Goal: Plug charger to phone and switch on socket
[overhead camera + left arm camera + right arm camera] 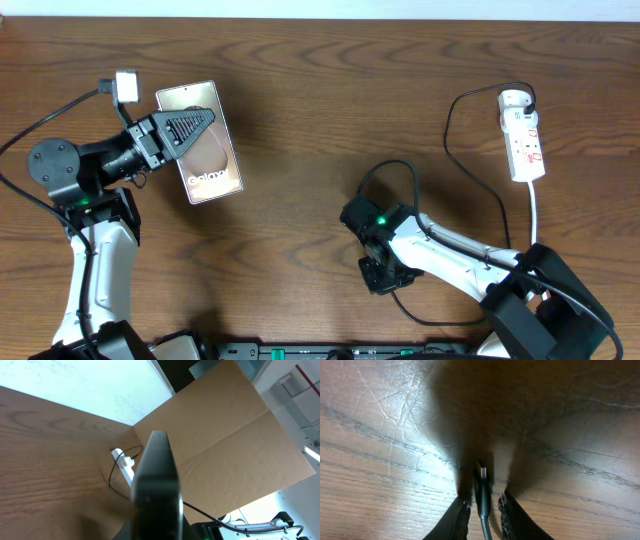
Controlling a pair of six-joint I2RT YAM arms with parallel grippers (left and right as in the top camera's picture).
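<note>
Noted the wooden table point(320, 60) spanning the whole overhead view. Found the left gripper point(185, 130) at far left, clamped tight on the phone point(215, 172). Saw the phone screen face up, "Galaxy" lettering showing, tilted and seemingly raised off the wood. Saw it edge-on as a dark slab in the left wrist view. Found the socket point(522, 135) well apart at far right, near the table's back edge, with its white cord point(535, 215) trailing down toward the right arm point(460, 250). Traced the charger point(447, 130) from the socket in a long loose loop to the right gripper point(385, 272), low in the middle. Saw, in the right wrist view, the plug tip point(482, 471) lying on the wood between the fingers point(462, 515), jaws drawn narrow on either side. Could not tell firm contact from a sliver of gap.

Judged the step as picking up the plug, with switching-on not yet done and neither gripper near the socket. Feared a shallow pinch, landing on the thin cable behind the tip. Expected that to leave the tip free to droop or twist and miss the phone's port. Feared also a pull on the loose loop, snagging on the right arm or tugging the light socket out of place. Expected trouble from the phone's tilt too, with the port's position hidden in these views.
</note>
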